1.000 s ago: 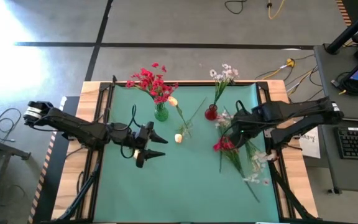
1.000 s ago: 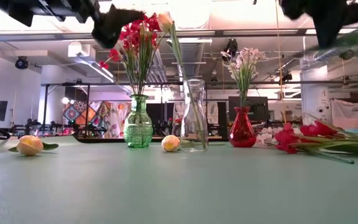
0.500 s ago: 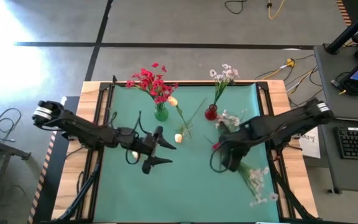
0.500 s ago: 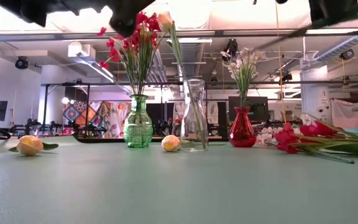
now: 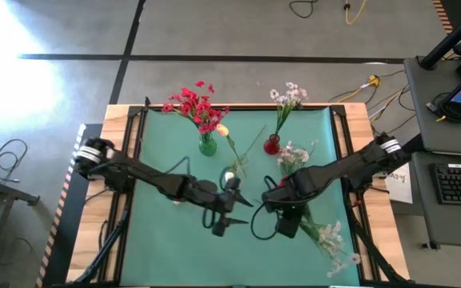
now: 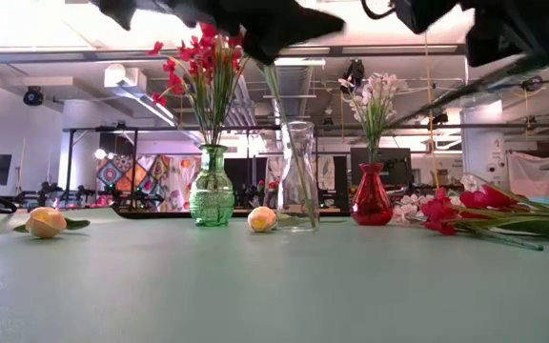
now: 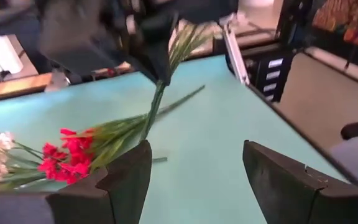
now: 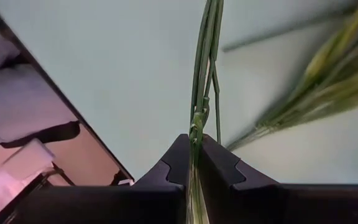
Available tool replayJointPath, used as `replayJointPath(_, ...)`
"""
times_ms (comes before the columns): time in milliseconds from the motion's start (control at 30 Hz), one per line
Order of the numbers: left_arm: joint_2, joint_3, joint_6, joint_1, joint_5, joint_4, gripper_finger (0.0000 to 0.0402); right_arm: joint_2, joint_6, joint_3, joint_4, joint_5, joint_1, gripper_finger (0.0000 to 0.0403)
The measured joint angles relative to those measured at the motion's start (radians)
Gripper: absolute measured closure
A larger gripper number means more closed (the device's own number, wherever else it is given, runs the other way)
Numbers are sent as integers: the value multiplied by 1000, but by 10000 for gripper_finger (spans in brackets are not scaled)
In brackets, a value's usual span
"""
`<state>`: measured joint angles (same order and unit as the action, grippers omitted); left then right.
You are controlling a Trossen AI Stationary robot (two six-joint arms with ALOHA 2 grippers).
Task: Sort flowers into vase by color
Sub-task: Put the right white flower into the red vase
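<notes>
Above the middle of the green table [image 5: 158, 240], the right end effector [image 5: 272, 202] is pressed together on a green flower stem [image 8: 199, 118], lifted off the surface. Facing it, the left end effector [image 5: 237, 214] stands spread and empty. Loose red and white flowers [image 5: 326, 232] lie toward the table's right side. The green vase [image 6: 212, 191] holds red blossoms; the red vase [image 6: 372, 195] holds white sprays.

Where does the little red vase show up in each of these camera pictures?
High view: the red vase stands near the mat's far edge, right of centre.
Low view: the red vase is right of centre, holding white flowers.
Left wrist view: not in it.
Right wrist view: not in it.
Shared landmark: the green vase, to its left in both.
</notes>
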<state>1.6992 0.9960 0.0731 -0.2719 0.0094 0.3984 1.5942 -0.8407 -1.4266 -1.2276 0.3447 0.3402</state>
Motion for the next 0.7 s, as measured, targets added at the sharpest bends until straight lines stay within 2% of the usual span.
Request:
replayJointPath(267, 157, 111, 8, 3, 0, -4, 161, 37, 28, -87, 3, -3, 3, 385)
replayJointPath(500, 208, 181, 13, 5, -1, -34, 163, 41, 30, -107, 8, -4, 5, 385)
replayJointPath(700, 224, 206, 4, 17, -29, -109, 194, 43, 29, -107, 14, -4, 7, 385)
